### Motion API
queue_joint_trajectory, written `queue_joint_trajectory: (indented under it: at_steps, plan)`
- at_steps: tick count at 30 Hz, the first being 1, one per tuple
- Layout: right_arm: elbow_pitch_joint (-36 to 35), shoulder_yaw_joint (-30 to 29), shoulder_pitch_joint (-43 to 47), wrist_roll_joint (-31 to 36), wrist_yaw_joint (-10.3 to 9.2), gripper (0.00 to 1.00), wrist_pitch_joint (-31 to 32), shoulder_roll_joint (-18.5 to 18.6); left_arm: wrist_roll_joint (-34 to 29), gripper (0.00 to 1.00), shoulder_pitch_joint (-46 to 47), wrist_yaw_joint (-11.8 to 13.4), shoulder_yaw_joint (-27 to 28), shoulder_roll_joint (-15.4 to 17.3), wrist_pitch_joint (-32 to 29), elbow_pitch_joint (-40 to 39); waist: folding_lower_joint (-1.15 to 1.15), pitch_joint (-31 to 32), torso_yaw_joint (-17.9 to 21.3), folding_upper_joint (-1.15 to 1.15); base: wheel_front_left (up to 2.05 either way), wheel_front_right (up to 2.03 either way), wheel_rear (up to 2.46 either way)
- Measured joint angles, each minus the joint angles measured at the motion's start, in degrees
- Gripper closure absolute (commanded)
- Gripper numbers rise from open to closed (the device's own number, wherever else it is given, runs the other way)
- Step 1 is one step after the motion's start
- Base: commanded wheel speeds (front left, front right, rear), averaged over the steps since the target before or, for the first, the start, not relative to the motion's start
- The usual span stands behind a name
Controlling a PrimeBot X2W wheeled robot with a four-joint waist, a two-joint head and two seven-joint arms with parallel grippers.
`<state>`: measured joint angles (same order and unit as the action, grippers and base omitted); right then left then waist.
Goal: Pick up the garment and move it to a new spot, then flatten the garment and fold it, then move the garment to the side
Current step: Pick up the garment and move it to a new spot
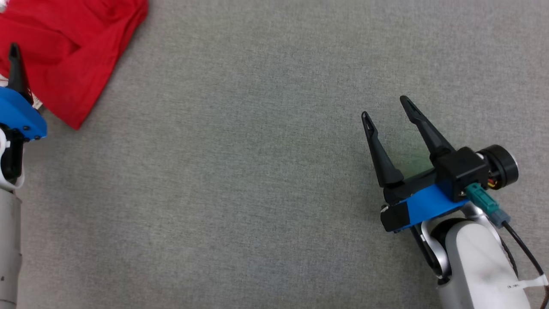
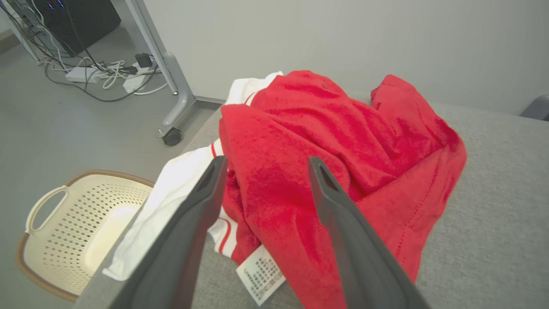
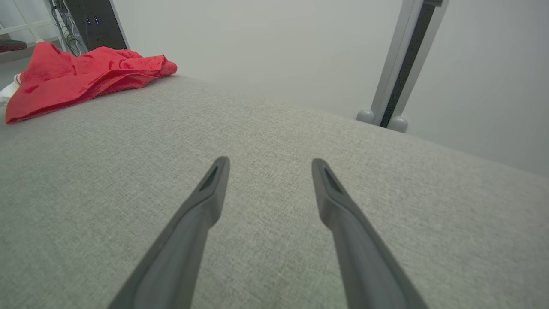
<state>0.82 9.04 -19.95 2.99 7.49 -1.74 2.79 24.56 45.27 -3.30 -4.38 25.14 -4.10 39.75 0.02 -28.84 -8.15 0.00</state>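
The garment point(image 1: 73, 47) is red with white, red-striped sleeves and lies crumpled at the far left corner of the grey padded table point(image 1: 257, 171). In the left wrist view the garment point(image 2: 334, 137) spreads under my left gripper point(image 2: 268, 159), which hovers open just over its near edge with nothing held. A white care label point(image 2: 261, 274) pokes out at the hem. One of the left gripper's fingers point(image 1: 17, 73) rises at the head view's left edge. My right gripper point(image 1: 383, 106) stands open over bare table at the right, far from the garment point(image 3: 81, 75).
A cream perforated basket point(image 2: 51, 240) sits on the floor below the table's left edge. Beyond it are a wheeled desk leg point(image 2: 173, 90) and a tangle of cables point(image 2: 103, 75). A grey post point(image 3: 401, 64) stands behind the table's far edge.
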Motion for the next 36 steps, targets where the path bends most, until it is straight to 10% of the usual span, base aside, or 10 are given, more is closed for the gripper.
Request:
queue_joint_trajectory:
  at_steps: [12,16,36]
  plan:
    - [-3.1,-2.1,0.5,-0.2,0.0,0.0,-0.1,0.0,1.3,0.0,6.6,1.4,0.7,-1.3,3.7,16.5,-0.01,-5.9,2.2,0.0,0.0,0.0,0.0]
    - [-2.4,-2.5,0.5,-0.5,0.0,0.0,-1.2,0.0,2.3,1.0,7.9,-0.9,0.5,-1.8,4.4,19.0,-0.01,-5.3,2.4,0.0,0.0,0.0,0.0]
    - [8.4,-4.3,5.6,-8.0,0.0,0.0,-8.4,0.0,4.2,1.0,6.5,-4.1,-13.4,-1.6,8.5,1.4,-0.03,10.9,4.5,0.0,0.0,0.0,0.0]
